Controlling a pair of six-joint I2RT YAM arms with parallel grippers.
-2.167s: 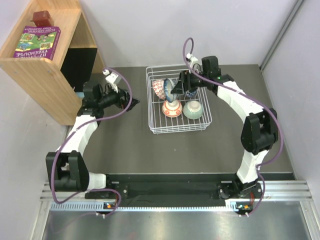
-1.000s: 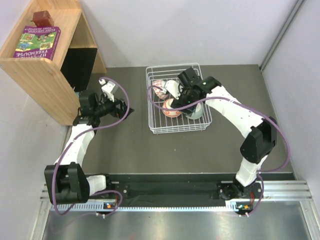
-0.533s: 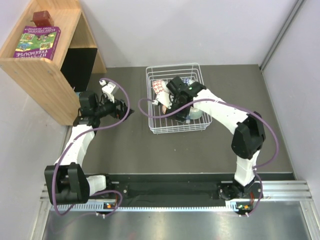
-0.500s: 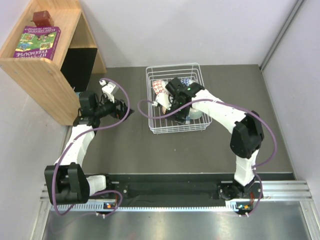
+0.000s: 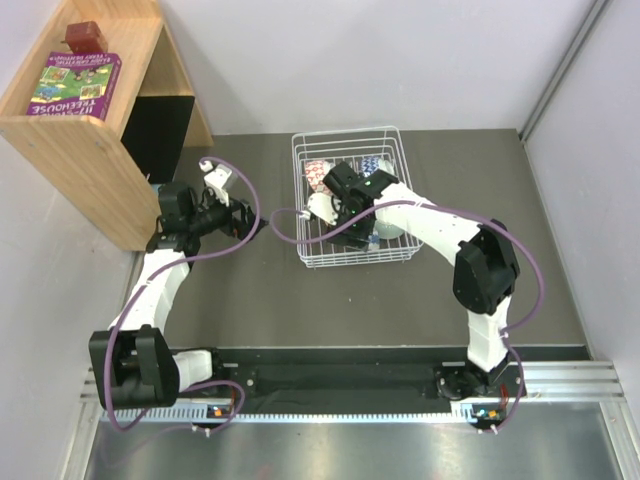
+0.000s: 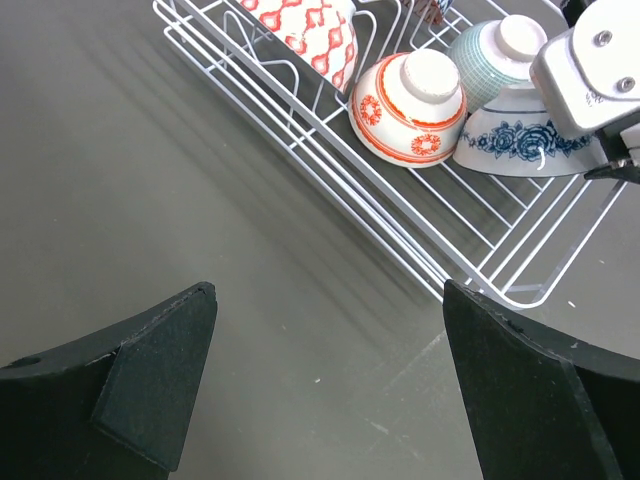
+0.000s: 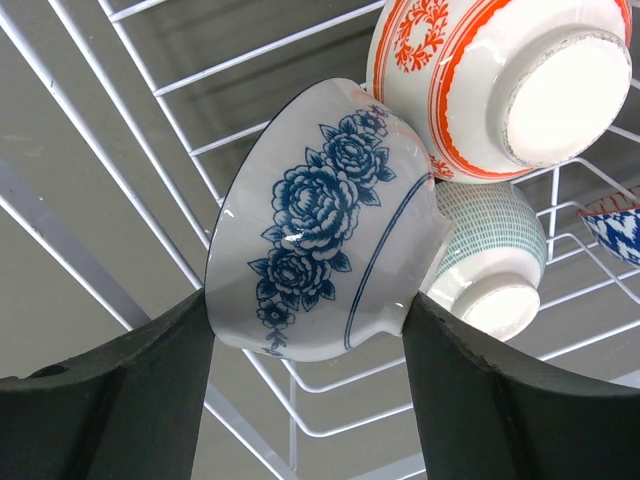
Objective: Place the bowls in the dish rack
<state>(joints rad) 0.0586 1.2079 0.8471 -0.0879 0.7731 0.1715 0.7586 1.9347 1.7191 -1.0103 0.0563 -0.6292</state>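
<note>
The white wire dish rack point(image 5: 355, 263) stands mid-table. My right gripper point(image 7: 310, 310) is inside it, shut on a blue-and-white flowered bowl point(image 7: 320, 240) held on its side, rim against one finger and foot against the other. The bowl leans against the orange-red bowl point(image 7: 480, 80), with the pale green bowl point(image 7: 490, 260) behind it. A second blue-and-white bowl point(image 7: 615, 225) shows at the right edge. In the left wrist view the red-and-white patterned bowl point(image 6: 300, 25) stands at the rack's far end. My left gripper point(image 6: 330, 370) is open and empty over bare table left of the rack.
A wooden shelf unit point(image 5: 90, 130) stands at the back left with a purple book point(image 5: 75, 85) on top. The right arm's cable point(image 5: 290, 222) loops over the rack's left rim. Walls close the table at the back and right.
My right gripper has carried the blue-and-white flowered bowl from the back of the rack down to its front middle, beside the orange-red bowl. The left arm has barely moved.
</note>
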